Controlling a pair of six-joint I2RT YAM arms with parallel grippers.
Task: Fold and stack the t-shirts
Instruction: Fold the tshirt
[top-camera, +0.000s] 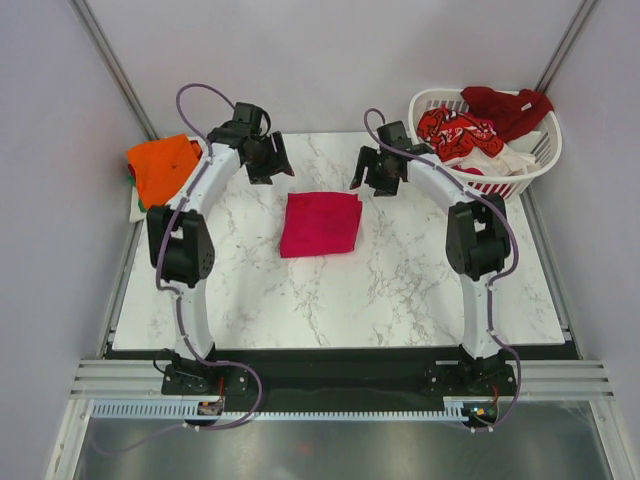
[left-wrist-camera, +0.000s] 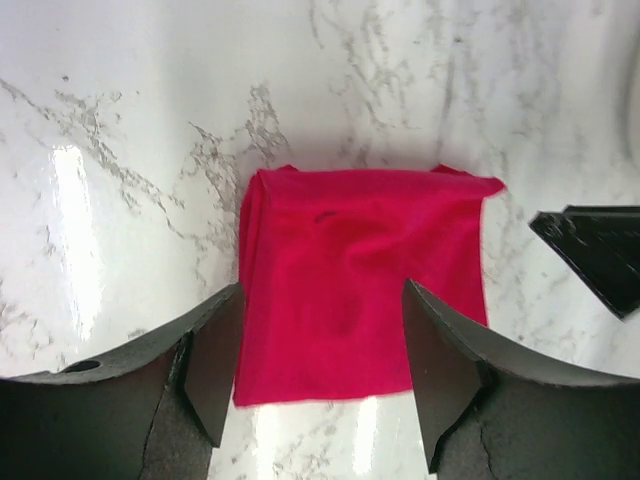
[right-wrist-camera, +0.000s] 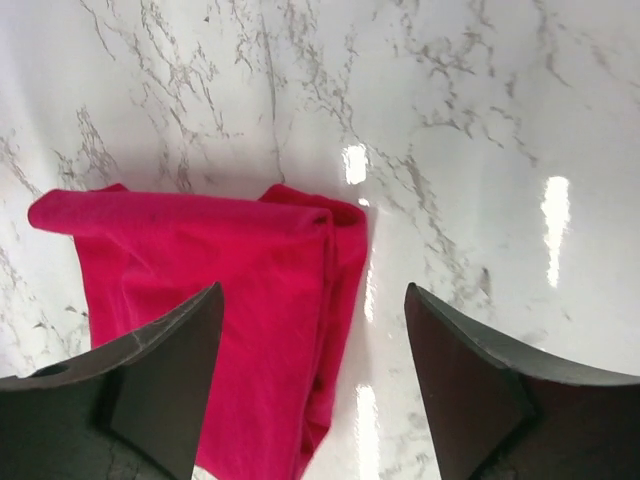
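Note:
A folded magenta-red t-shirt (top-camera: 321, 224) lies flat in the middle of the marble table (top-camera: 400, 280). It also shows in the left wrist view (left-wrist-camera: 360, 280) and the right wrist view (right-wrist-camera: 210, 290). My left gripper (top-camera: 268, 160) hovers beyond its far left corner, open and empty; its fingers (left-wrist-camera: 215, 365) frame the shirt. My right gripper (top-camera: 380, 172) hovers beyond the far right corner, open and empty; its fingers (right-wrist-camera: 165, 385) sit above the shirt's right edge. An orange t-shirt (top-camera: 162, 165) lies folded on a green one at the far left. Dark red (top-camera: 508, 106), red-patterned (top-camera: 458, 132) and white shirts fill the basket.
A white slatted plastic basket (top-camera: 530, 170) stands at the table's far right corner. The stack with the orange shirt hangs over the table's far left edge. Part of my right gripper shows in the left wrist view (left-wrist-camera: 595, 250).

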